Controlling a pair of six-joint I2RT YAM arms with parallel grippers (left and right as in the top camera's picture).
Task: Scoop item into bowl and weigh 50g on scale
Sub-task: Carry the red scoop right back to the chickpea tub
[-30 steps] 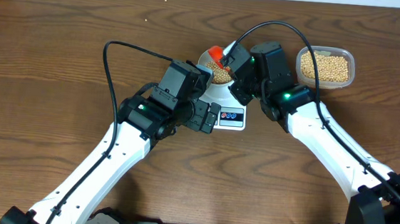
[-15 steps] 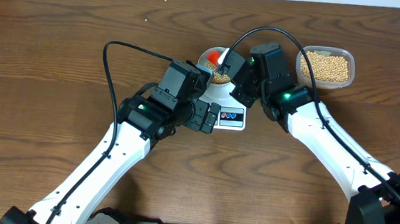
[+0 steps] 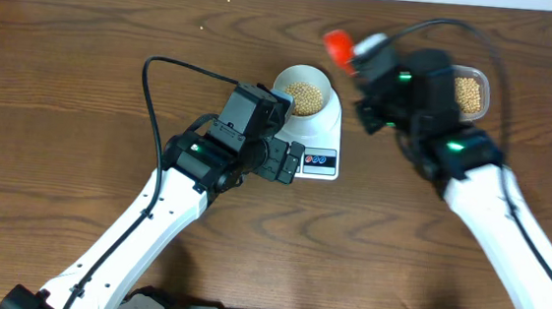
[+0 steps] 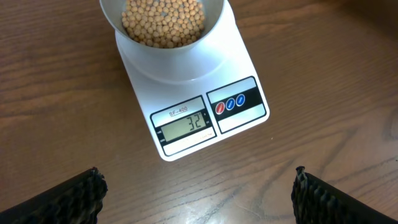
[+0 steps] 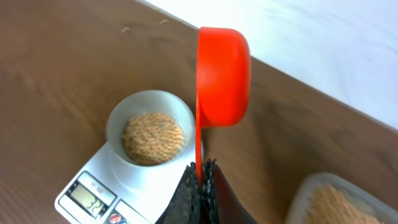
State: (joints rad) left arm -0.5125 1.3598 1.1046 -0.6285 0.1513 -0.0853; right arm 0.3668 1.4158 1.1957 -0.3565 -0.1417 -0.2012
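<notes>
The pale bowl [image 3: 305, 95] sits on the white scale [image 3: 319, 161] and holds a heap of tan beans [image 3: 306, 99]. The left wrist view shows the bowl [image 4: 163, 37], the beans [image 4: 161, 22] and the scale [image 4: 186, 124], whose display reads 32. My right gripper [image 3: 371, 51] is shut on the handle of a red scoop [image 3: 340, 46], raised between the bowl and the tub; in the right wrist view the scoop [image 5: 222, 74] stands on edge above the shut jaws [image 5: 200, 174]. My left gripper [image 4: 196, 186] is open and empty above the left edge of the scale.
A clear plastic tub [image 3: 470, 95] with more beans stands at the right of the scale, partly hidden by my right arm; it also shows in the right wrist view [image 5: 336, 202]. The table's far edge runs along the top.
My right gripper has lifted the red scoop out of the bowl and swung up and right toward the tub. The left arm has not moved.
</notes>
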